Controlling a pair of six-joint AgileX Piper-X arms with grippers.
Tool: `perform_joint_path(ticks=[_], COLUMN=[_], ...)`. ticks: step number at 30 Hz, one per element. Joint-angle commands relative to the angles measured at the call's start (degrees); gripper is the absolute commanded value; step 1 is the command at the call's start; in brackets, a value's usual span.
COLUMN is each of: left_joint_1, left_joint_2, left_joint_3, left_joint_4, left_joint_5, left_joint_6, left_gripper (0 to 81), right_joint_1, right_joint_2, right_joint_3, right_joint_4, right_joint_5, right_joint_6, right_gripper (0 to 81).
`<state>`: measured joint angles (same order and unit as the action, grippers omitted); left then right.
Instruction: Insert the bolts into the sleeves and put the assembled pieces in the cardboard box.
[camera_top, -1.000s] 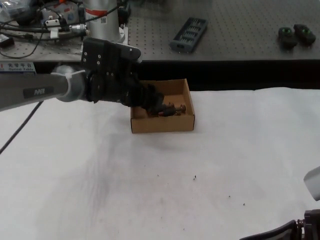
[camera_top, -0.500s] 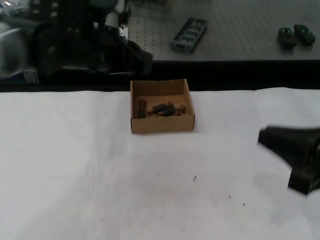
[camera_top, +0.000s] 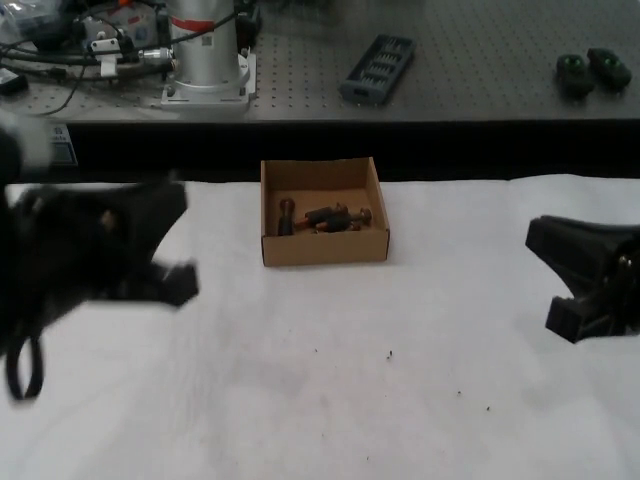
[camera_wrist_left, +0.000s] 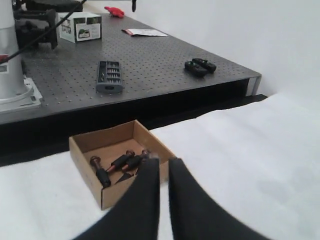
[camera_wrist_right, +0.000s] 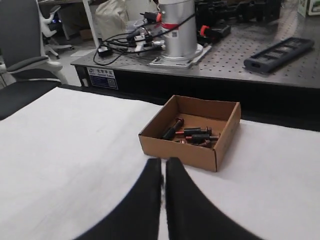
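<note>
The left gripper (camera_wrist_left: 164, 167) is empty, its fingers drawn nearly together. The cardboard box (camera_wrist_left: 120, 192) sits just ahead of its tips, with the bolt-and-sleeve pieces (camera_wrist_left: 120, 162) lying inside. The right gripper (camera_wrist_right: 163, 165) is also pinched narrow and empty, and the box lies farther ahead of it on the white cloth (camera_wrist_right: 75, 150).

High camera sits behind both arms, looking forward and down over the white bench cloth (camera_top: 400, 420) to the perforated table (camera_top: 480, 70) beyond. Left wrist camera rides low above the left gripper (camera_wrist_left: 164, 167), facing the cardboard box (camera_wrist_left: 120, 191) — fairly near. Right wrist camera looks past the right gripper (camera_wrist_right: 163, 167) at it from the other side. All three share box and table.
</note>
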<state>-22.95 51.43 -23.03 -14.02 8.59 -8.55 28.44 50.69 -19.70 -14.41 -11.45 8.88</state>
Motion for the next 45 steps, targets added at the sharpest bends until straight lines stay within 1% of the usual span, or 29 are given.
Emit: perform_joint_path(ticks=[1, 4, 8, 11, 13, 15, 16, 19, 21, 23, 24, 25, 29, 32, 45], left_joint_1=[-0.35, -0.35, -0.35, -0.35, -0.35, -0.35, -0.35, -0.35, -0.35, -0.35, -0.35, -0.35, -0.35, -0.35, -0.35], left_joint_2=[-3.55, -8.3, -12.05, -13.2, -13.35, -13.35, -13.35, -13.35, -13.35, -13.35, -13.35, -13.35, -13.35, -13.35, -13.35], left_joint_3=[2.33, 7.49, 12.85, 16.07, 18.11, 19.63, 20.19, 20.5, 20.5, 20.5, 20.5, 20.5, 20.5, 20.5, 20.5], left_joint_4=[-1.02, -1.02, -1.02, -1.02, -1.02, -1.02, -1.02, -1.55, -3.23, -5.81, -6.66, -7.68, -9.77, -9.66, -9.68], left_joint_5=[-3.95, -6.99, -6.55, -6.55, -6.55, -6.55, -6.37, -4.15, -0.97, 1.87, 2.04, 1.79, -3.48, -5.2, -5.41], left_joint_6=[-1.98, -2.25, -5.24, -6.63, -7.54, -8.56, -8.94, -9.1, -8.17, -5.42, -4.79, -4.25, -3.9, -3.9, -3.9], left_gripper=[4.2, 4.2, 4.2, 4.2, 4.2, 4.2, 4.2, 4.2, 4.3, 4.3, 4.3, 4.3, 4.3, 4.3, 4.3], right_joint_1=[-0.45, -0.28, -0.28, -0.28, -0.28, -0.28, -0.28, -0.28, -0.28, -0.28, -0.28, -0.28, -0.28, -0.28, -0.28], right_joint_2=[-1.8, -4.3, -8.12, -10.29, -11.47, -12.18, -12.21, -12.2, -12.2, -12.2, -12.2, -12.2, -12.2, -12.2, -12.2], right_joint_3=[3.29, 8.42, 15.34, 19.7, 19.7, 19.7, 19.7, 19.7, 19.7, 19.7, 19.7, 19.7, 19.7, 19.7, 19.7], right_joint_4=[-1.69, -5.91, -15.23, -19.62, -20.15, -15.86, -16.09, -19.77, -23.17, -25.58, -26.96, -27.8, -27.77, -26.98, -26.64], right_joint_5=[1.07, 1.05, 1.05, 0.17, 0.17, 0.17, 0.28, 0.64, 0.66, 0.66, 0.66, 0.66, 0.66, 0.66, 0.66], right_joint_6=[4.46, 6.2, 5.47, 5.26, 5.26, 5.47, 5.46, 5.66, 5.71, 8.46, 9.61, 9.46, 9.46, 9.46, 9.46], right_gripper=[4.3, 4.3, 4.3, 4.3, 4.3, 4.3, 4.3, 4.3, 4.3, 4.3, 4.3, 4.3, 4.3, 4.3, 4.3])
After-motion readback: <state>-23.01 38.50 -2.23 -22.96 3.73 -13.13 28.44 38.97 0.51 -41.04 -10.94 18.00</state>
